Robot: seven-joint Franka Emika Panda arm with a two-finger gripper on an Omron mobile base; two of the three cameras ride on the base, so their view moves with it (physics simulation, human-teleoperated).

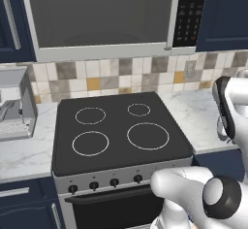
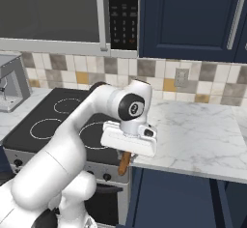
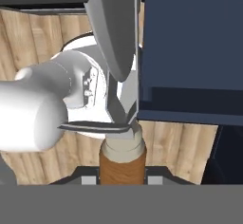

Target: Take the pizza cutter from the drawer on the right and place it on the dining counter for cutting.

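One pizza cutter (image 3: 121, 137) is gripped by its brown wooden handle in the closed jaws, its long axis in line with the gripper (image 2: 126, 158). Its blade points away from the hand, and it hangs in the air just in front of the marble surface (image 2: 193, 135) beside the stove (image 1: 121, 131).

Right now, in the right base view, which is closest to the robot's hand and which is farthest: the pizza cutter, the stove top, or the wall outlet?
1. The pizza cutter, held in the gripper, handle hanging below.
2. The stove top, to its left.
3. The wall outlet, on the tiled wall, up and right.
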